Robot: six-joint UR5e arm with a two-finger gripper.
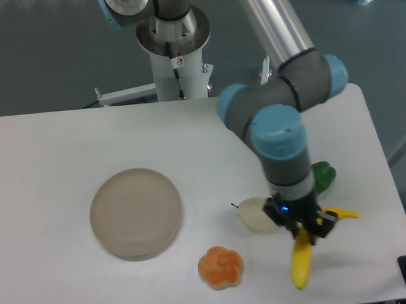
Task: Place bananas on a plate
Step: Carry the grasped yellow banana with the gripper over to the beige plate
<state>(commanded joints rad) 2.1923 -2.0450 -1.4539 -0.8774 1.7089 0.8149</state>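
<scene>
The gripper (304,230) points down at the table at a slant, its two dark fingers (315,226) drawn in narrow and clamped around the bright yellow banana (301,262) near the bend in its curve. One end of the banana hangs down and toward the front edge of the table below the gripper, while the thinner stem end sticks out to the side past the fingers. Whether the lower tip touches the tabletop or hangs just above it cannot be told from this view. A small blue light glows on the gripper body just above the fingers. The wrist above it is a grey cylinder with a blue cap, and the arm (278,88) climbs from there through grey and blue joints to a silver tube running up out of the picture. Just beside the gripper, touching or nearly touching it in this view, lies a pale cream pear (255,213) with a short dark stem. Behind the wrist a green object (323,175) shows partly, its shape partly hidden by the arm. An orange lobed fruit (220,266) sits near the front edge, between the pear and the plate. The round tan plate (136,213) lies well apart from the banana, on the other side of the white table (55,152), with nothing on it.
</scene>
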